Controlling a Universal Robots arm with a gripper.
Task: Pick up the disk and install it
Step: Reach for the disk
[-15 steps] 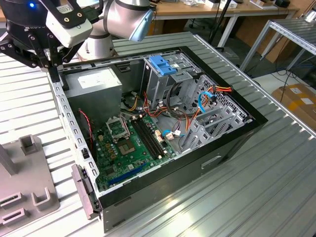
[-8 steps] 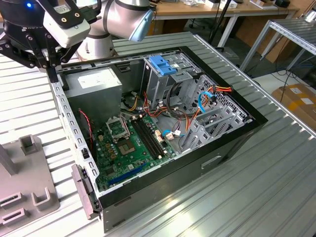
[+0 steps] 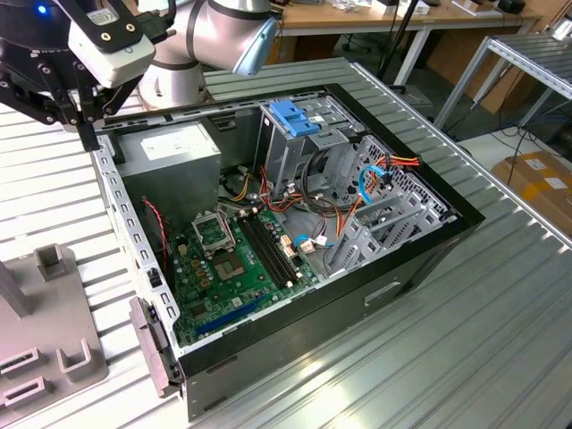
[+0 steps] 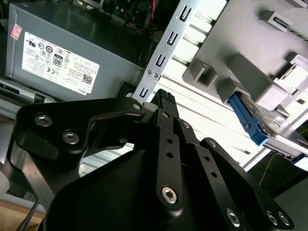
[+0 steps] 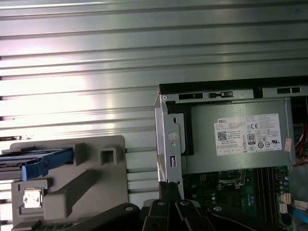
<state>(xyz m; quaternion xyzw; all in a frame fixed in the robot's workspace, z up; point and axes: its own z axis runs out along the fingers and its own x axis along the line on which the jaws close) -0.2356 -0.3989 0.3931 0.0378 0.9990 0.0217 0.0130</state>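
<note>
Pickup not begun, as I judge it: pincer is together, empty, over the PC case's perforated steel edge, near the grey power-supply box. Disk sits slotted in a grey moulded holder on the ribbed aluminium table, beside the case, apart from the pincer. Grasp & install both left. Disk: thin, flat, dark metal w/ glossy blue plastic rails.

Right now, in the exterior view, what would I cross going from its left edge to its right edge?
Grey holder fixture → grey power-supply box → blue-topped drive cage → red and orange cable bundle → cardboard box.
</note>
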